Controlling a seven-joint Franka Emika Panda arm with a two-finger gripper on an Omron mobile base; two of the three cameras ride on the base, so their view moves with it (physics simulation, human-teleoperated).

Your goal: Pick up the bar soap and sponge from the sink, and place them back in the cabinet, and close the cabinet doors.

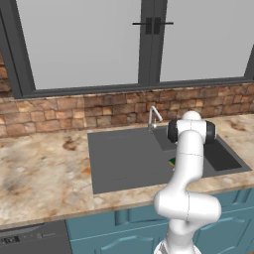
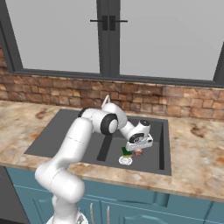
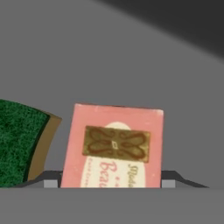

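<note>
The pink bar soap [image 3: 113,144] lies on the floor of the dark grey sink [image 2: 57,140], in its deep basin. My gripper [image 3: 110,180] is down over the soap, with a fingertip pressed against each long side. From the right base, the gripper [image 2: 139,148] hangs low in the basin over the bar soap [image 2: 138,152]. The sponge [image 3: 19,144], green on top with a yellow layer, lies just beside the soap and apart from it. The arm partly hides the sponge [image 1: 172,161] from the left base. The cabinet and its doors are in view below the counter.
A white round drain [image 2: 125,161] sits in the basin floor just in front of the sponge [image 2: 126,151]. The silver faucet [image 1: 154,116] stands at the sink's back edge. Marbled counter [image 1: 44,173] surrounds the sink, with a brick wall and windows behind it.
</note>
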